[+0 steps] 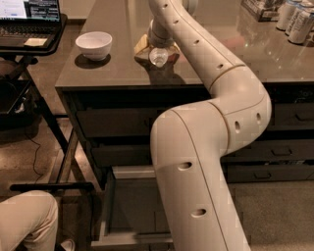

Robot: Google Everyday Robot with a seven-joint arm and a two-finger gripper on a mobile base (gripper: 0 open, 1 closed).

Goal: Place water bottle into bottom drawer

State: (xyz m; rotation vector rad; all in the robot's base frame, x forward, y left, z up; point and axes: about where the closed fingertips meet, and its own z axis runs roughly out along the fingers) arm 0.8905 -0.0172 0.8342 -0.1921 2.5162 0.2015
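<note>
Water bottle (158, 56) shows end-on over the dark countertop (98, 73), just under the gripper (159, 48) and beside a tan object (142, 45); the gripper is not clamped. Bottom drawer (128, 206) stands open below. White bowl (93, 44) to the left, cans (294, 14) far right with unreadable labels, speckled floor (274, 215).

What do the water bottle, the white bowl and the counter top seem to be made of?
Water bottle: clear plastic, probably; it looks see-through. White bowl: glazed ceramic or plastic, smooth and evenly white. Counter top: dark polished stone or laminate; its surface shows glossy reflections. The claw is at the bottle, over the counter top.
</note>
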